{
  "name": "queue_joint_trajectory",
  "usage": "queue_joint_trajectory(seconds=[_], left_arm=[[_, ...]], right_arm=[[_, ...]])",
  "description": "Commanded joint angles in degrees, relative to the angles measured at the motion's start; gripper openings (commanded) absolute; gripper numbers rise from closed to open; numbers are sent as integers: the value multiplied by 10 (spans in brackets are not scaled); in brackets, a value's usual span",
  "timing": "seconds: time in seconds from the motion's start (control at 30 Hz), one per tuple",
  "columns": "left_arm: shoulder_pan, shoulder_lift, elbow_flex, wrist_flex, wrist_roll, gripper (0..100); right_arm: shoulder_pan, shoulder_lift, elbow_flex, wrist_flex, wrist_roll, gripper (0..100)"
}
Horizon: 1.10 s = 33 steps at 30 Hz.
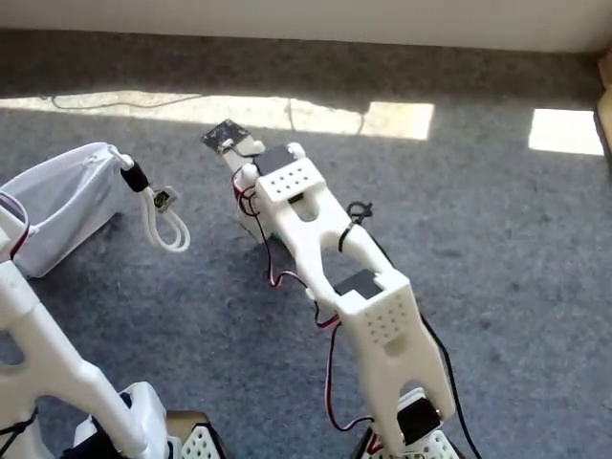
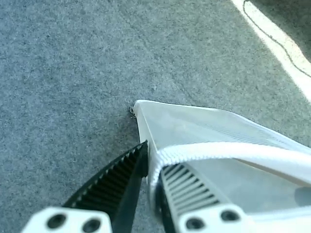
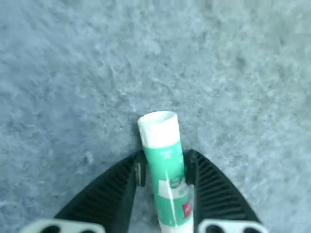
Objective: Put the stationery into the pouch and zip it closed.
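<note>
A white mesh pouch [image 1: 59, 203] lies on the grey carpet at the left, and its white strap loop [image 1: 164, 226] trails toward the middle. In the left wrist view my left gripper [image 2: 151, 158] is shut on the pouch's [image 2: 214, 127] white zipper edge near one corner. A green and white glue stick [image 3: 160, 133] with a white cap lies on the carpet. My right gripper [image 3: 165, 162] is part open around its body, with the cap end poking out past the fingertips. In the high view the right arm [image 1: 320, 239] stretches up the middle, to the right of the pouch.
Grey carpet [image 1: 497, 249] covers the whole floor. Sunlit strips [image 1: 402, 120] and a thin cable [image 1: 105, 99] run along the far side. A small tag [image 1: 164, 199] hangs on the strap loop. Open carpet lies to the right of the right arm.
</note>
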Motion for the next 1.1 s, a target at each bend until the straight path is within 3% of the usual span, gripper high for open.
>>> queue_joint_trajectory(seconds=[0.0,0.23,0.33,0.53,0.77,1.07], left_arm=[[18,-25,-5,-11,7,6],[21,-25,9,-16,6,6],[36,-25,13,-18,4,6],[71,-25,10,-19,4,6],[141,-25,-8,-16,-7,6],[249,-21,-33,-19,-11,6]], right_arm=[[-5,-5,-30,-10,6,139],[-7,23,-30,-5,6,126],[-7,24,-30,-4,7,50],[-5,22,-93,99,43,5],[10,23,-243,255,43,5],[37,-5,-288,267,42,5]])
